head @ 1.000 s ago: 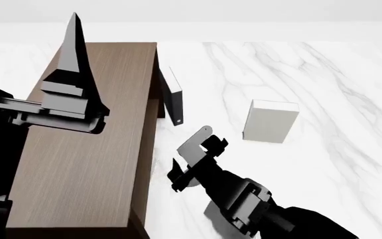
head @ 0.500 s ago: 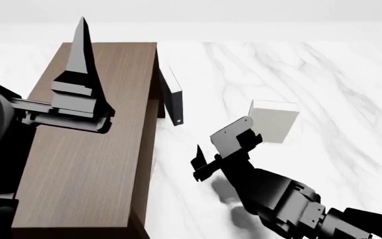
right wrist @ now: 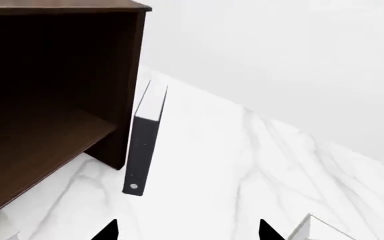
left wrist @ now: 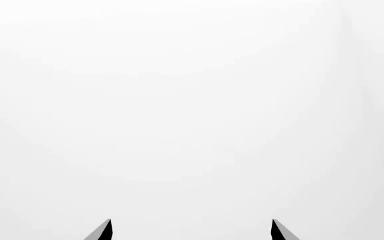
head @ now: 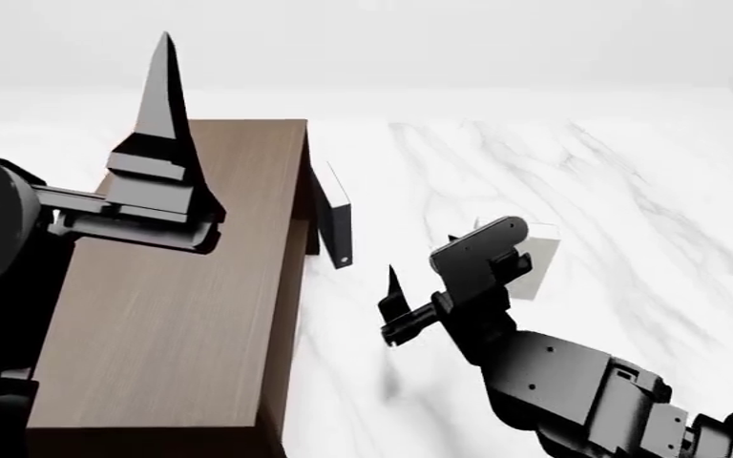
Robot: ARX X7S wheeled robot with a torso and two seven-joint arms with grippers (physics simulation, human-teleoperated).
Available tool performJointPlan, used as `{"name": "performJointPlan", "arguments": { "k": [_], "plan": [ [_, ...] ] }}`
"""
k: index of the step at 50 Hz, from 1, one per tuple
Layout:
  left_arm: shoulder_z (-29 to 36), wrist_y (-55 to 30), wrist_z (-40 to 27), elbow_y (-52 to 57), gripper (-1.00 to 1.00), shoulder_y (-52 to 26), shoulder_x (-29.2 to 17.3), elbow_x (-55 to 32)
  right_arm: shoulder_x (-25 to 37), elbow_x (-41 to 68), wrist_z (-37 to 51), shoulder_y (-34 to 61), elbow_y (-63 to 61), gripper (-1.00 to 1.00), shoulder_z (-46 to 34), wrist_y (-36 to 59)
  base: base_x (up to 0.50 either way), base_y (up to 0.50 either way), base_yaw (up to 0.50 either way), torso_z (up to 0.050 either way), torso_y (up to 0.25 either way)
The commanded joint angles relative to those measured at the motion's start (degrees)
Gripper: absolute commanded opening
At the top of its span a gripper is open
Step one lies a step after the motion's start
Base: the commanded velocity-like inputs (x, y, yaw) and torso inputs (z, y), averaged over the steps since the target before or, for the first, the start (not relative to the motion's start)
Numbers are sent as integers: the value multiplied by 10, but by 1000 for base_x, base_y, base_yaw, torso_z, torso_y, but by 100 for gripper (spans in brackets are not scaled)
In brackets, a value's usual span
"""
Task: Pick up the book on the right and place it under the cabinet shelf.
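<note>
White book (head: 534,256) just beyond right hand (head: 450,281); hand spread wide, empty.

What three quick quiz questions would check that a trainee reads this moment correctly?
1. True or false: the right gripper is shut on the white book.
2. Where is the thin dark panel? A) lying on top of the cabinet; B) upright on the marble table beside the cabinet; C) held in the right gripper.
3. Counting the left gripper too, which grippers are open?

Key: 1 false, it is open and holds nothing; 2 B; 3 both.
</note>
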Motion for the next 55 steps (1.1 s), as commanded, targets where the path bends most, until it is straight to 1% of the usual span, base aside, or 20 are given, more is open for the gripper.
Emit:
{"name": "performJointPlan", "arguments": {
  "k": [1,22,42,55],
  "plan": [
    [3,-6,-4,0,100,-11,3,-8,37,6,27,5,-72,100,8,5,0,0,0,0,137],
    [9,-8,-3,-2,100,-22,10,-13,109,24,76,46,-196,100,53,-1,0,0,0,0,145],
    [26,0,11,-9,100,3,22,20,196,46,135,85,-305,100,111,-16,0,0,0,0,157],
    [26,5,13,-10,100,8,15,24,247,71,160,114,-357,100,144,-15,0,0,0,0,162]
  ]
}}
